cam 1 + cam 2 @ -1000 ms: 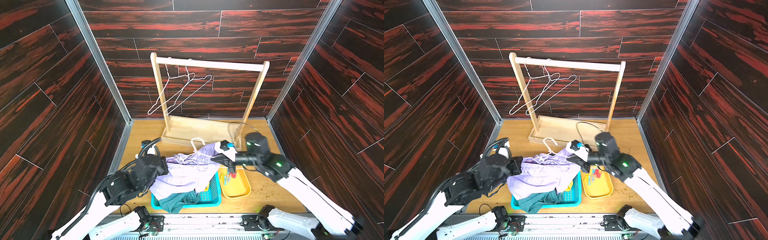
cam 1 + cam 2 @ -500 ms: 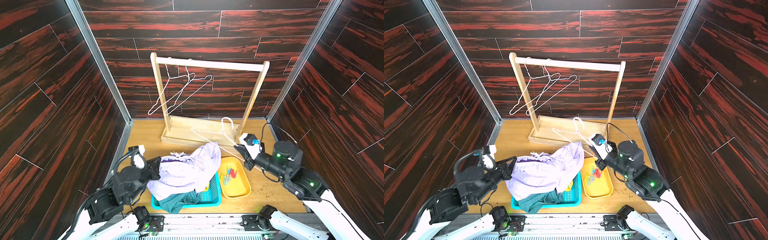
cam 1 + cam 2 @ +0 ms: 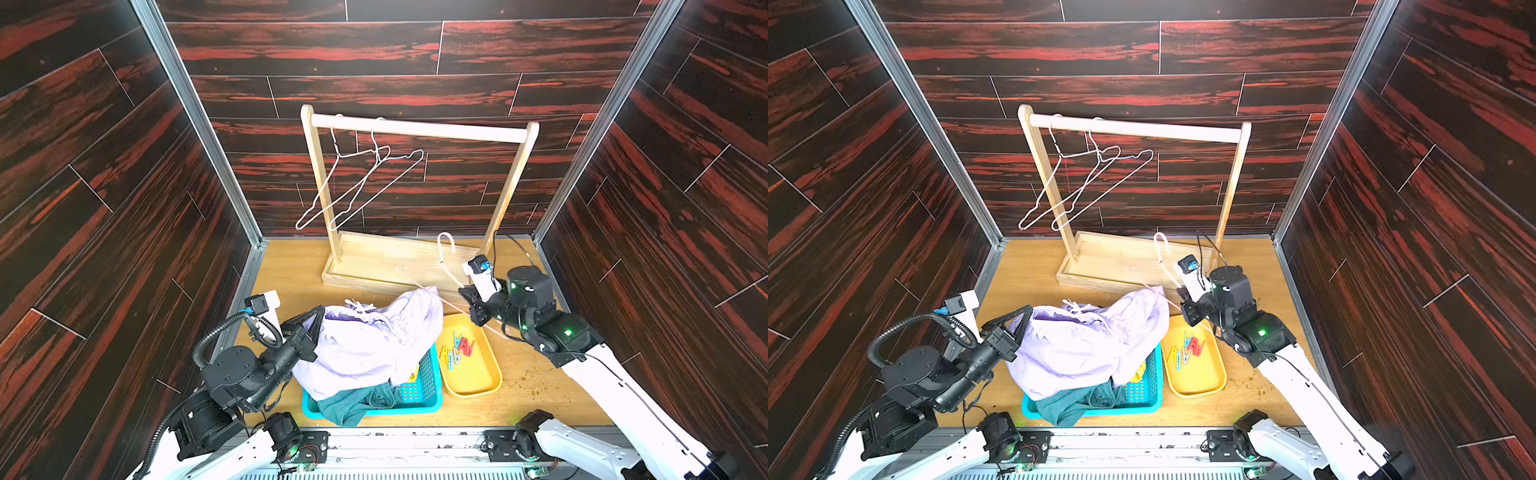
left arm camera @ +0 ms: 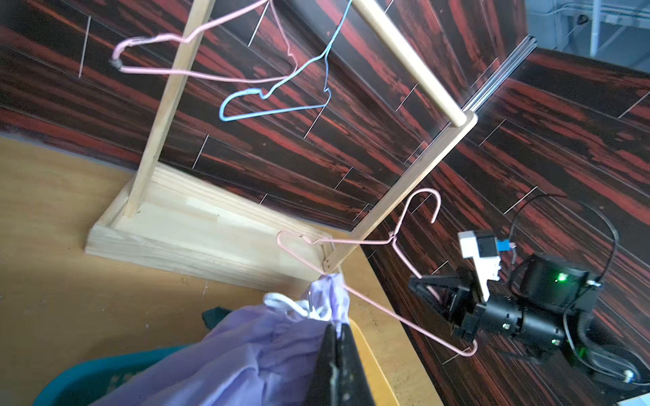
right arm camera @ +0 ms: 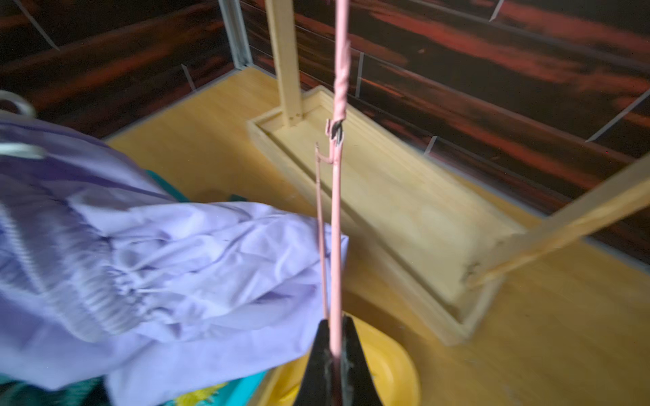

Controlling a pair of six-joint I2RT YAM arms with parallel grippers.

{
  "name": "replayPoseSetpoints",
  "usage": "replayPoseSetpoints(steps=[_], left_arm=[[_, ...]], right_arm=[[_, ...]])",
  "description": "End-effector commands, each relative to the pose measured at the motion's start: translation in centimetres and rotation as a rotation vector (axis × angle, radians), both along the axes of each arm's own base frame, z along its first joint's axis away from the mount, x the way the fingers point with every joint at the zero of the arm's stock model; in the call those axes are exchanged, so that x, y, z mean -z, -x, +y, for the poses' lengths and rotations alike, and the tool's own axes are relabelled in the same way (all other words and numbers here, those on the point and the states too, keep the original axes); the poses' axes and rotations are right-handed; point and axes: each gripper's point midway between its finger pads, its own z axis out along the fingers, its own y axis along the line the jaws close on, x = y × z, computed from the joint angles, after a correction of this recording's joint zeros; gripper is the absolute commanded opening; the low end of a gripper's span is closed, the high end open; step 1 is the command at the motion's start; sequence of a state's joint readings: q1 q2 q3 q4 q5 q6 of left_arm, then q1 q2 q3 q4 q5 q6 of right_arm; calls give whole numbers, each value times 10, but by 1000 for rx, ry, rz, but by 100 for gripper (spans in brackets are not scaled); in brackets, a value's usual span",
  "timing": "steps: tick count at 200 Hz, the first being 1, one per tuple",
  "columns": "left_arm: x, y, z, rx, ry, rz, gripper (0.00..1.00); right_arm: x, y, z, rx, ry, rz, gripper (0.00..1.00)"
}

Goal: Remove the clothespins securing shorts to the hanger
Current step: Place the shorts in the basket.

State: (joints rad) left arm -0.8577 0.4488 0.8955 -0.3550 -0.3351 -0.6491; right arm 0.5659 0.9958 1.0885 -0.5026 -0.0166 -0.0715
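My left gripper [image 4: 334,328] is clenched on a fold of the lavender shorts [image 3: 374,336]. They bulge out ahead of it & drape over the teal basket [image 3: 430,382] just below, w/ the dark teal shorts [image 3: 345,409] & a bit of the yellow shorts [image 5: 198,397] under them. Past the basket, beneath my right gripper [image 5: 336,321], sits the yellow tray [image 3: 478,374] w/ the clothespins [image 3: 459,349] heaped in it. I see none on any cloth. R gripper is pinched shut on the pink wire hanger [image 5: 336,246], hook pointing away from it toward the wooden rack [image 3: 415,129]. One corner of the lavender shorts touches the hanger's lower wire, between my two grippers; can't tell if it's snagged. Risks, as I judge them: if the cloth is caught, pulling apart could drag or tip the basket; the thin wire could twist or slip in the R jaws; the hook could catch the rack post close by. No brand, label or legible writing anywhere.
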Motion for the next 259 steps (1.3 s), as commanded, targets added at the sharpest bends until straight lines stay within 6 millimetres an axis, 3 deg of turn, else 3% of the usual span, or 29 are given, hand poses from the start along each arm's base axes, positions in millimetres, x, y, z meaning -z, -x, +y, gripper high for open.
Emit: replayPoseSetpoints(steps=[1, 34, 62, 80, 118, 139, 174, 226, 242, 259], left_arm=[[-22, -5, -8, 5, 31, -77, 0], [-27, -18, -20, -9, -3, -98, 0], [-18, -29, -37, 10, -79, -72, 0], [-8, -34, -47, 28, -87, -52, 0], [35, -43, -63, 55, -132, 39, 0], [62, -47, -76, 88, -134, 98, 0], [99, -53, -95, 118, -97, 150, 0], [146, -50, -129, 180, -185, 187, 0], [168, -45, -140, 212, -212, 218, 0], [193, -38, -151, 244, -235, 254, 0]], right_arm=[[-8, 30, 25, -101, -174, 78, 0], [11, 81, 68, -210, -284, 217, 0], [35, 119, 100, -268, -270, 277, 0], [51, 122, 102, -233, -278, 309, 0], [77, 119, 92, -167, -289, 334, 0], [77, 116, 75, -115, -250, 314, 0], [37, 123, 39, -71, -291, 246, 0], [-24, 138, -49, 112, -300, 222, 0], [-35, 137, -69, 160, -305, 177, 0], [-35, 132, -74, 186, -269, 146, 0]])
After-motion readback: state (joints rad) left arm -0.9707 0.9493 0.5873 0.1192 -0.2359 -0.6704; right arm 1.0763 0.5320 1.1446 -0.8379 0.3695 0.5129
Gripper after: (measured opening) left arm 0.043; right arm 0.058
